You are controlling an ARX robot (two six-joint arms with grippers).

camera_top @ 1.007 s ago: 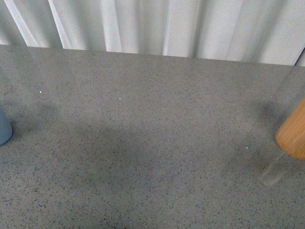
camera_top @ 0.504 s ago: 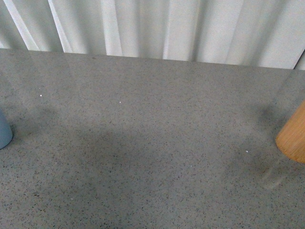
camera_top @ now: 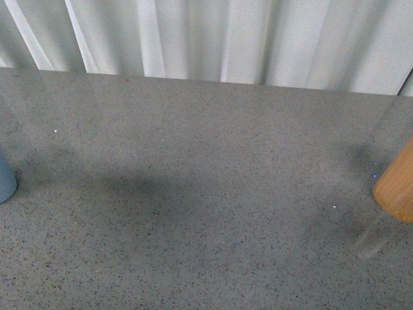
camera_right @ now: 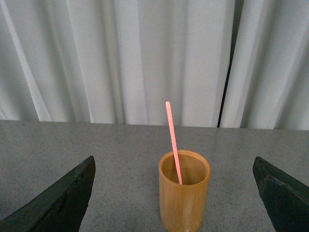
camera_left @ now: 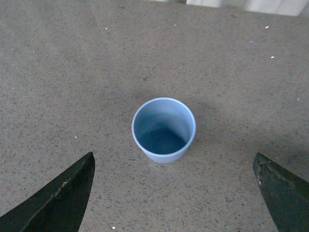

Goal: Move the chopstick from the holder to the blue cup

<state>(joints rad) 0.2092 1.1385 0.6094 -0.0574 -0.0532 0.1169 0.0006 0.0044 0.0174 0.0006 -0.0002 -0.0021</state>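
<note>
The blue cup [camera_left: 164,129] stands upright on the speckled grey table, empty inside; its edge also shows at the far left of the front view [camera_top: 5,177]. My left gripper [camera_left: 174,193] hangs open above and short of the cup, its dark fingers [camera_left: 58,198] spread wide. The holder [camera_right: 184,191], a tan wooden cylinder, stands upright with one pink chopstick [camera_right: 173,141] leaning inside and sticking out well above its rim. My right gripper [camera_right: 174,193] is open in front of the holder, apart from it. The holder's side shows at the right edge of the front view [camera_top: 397,187].
White pleated curtains [camera_top: 213,39] hang behind the table's far edge. Grey speckled tabletop [camera_top: 206,194] stretches between cup and holder. A faint pale streak [camera_top: 371,239] lies on the table below the holder in the front view.
The front view has shifted slightly downward: curtain edge, cup and holder sit a little lower in the picture than one second ago. Nothing on the table has moved.
</note>
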